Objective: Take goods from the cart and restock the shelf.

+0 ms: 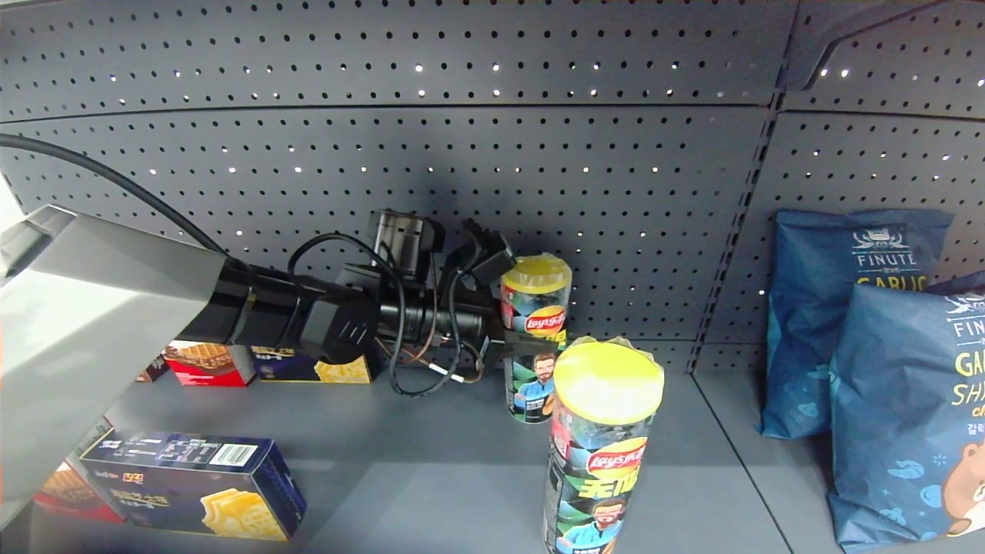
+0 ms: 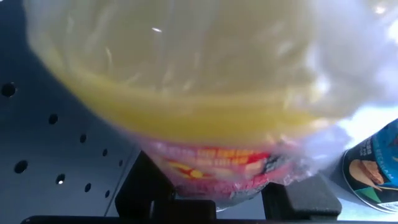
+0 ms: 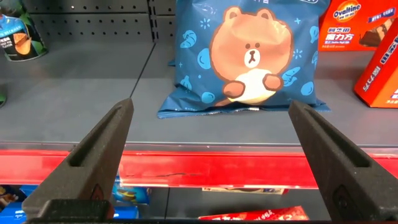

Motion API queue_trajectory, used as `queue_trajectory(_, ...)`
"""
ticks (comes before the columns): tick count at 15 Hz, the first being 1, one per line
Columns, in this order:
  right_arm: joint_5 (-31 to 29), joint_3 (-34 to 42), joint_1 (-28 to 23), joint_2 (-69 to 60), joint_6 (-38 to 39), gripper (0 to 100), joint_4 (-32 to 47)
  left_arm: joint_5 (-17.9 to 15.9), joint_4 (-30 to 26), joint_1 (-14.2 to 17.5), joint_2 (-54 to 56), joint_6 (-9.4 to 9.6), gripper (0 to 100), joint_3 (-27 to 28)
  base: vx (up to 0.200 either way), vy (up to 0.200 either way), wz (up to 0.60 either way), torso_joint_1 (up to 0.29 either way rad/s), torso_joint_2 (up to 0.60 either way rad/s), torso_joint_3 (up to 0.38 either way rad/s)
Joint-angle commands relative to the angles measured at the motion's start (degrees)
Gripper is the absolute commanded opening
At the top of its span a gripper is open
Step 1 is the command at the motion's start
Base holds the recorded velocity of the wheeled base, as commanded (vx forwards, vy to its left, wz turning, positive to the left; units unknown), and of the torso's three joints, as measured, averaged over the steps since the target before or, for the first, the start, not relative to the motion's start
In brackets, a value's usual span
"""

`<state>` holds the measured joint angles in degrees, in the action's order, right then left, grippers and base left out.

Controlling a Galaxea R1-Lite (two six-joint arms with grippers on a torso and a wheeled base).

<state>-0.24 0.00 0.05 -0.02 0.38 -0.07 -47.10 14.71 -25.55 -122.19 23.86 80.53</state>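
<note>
A tall chip can with a yellow lid (image 1: 536,308) stands near the back of the grey shelf (image 1: 431,454). My left gripper (image 1: 533,342) is shut on its middle, the arm coming in from the left. In the left wrist view the can's lid (image 2: 205,81) looms close and a black finger (image 2: 140,193) presses each side of the can. A second, matching chip can (image 1: 604,446) stands alone in front, nearer the shelf edge; it also appears in the left wrist view (image 2: 373,171). My right gripper (image 3: 211,165) hangs open before the same shelf, holding nothing.
Blue snack bags (image 1: 846,308) (image 1: 916,415) lean at the right. At the left lie a dark blue biscuit box (image 1: 192,481), a red box (image 1: 208,363) and another blue box (image 1: 312,368). The right wrist view shows a blue bear bag (image 3: 249,56) and orange boxes (image 3: 373,56).
</note>
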Motion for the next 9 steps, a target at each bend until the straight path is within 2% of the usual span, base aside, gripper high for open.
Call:
queue_trajectory(1,-0.02,0.00,0.04,0.02,-0.03,100,-0.01,0.08,0.14,0.59,1.78,0.05,0,-1.78,0.000,0.000,0.00,0.000,0.00,0.000)
queue_trajectory(4,-0.02,0.00,0.04,0.02,-0.03,100,-0.01,0.79,-0.04,3.49,8.81,-0.04,0,-3.36,0.000,0.000,0.00,0.000,0.00,0.000)
queue_trajectory(7,-0.02,0.00,0.04,0.02,-0.03,100,-0.01,0.61,0.75,4.90,17.16,-3.55,0,-8.81,0.000,0.000,0.00,0.000,0.00,0.000)
queue_trajectory(9,-0.02,0.00,0.04,0.02,-0.03,100,-0.01,0.52,0.93,7.62,22.61,-5.58,0,-12.50,0.000,0.000,0.00,0.000,0.00,0.000)
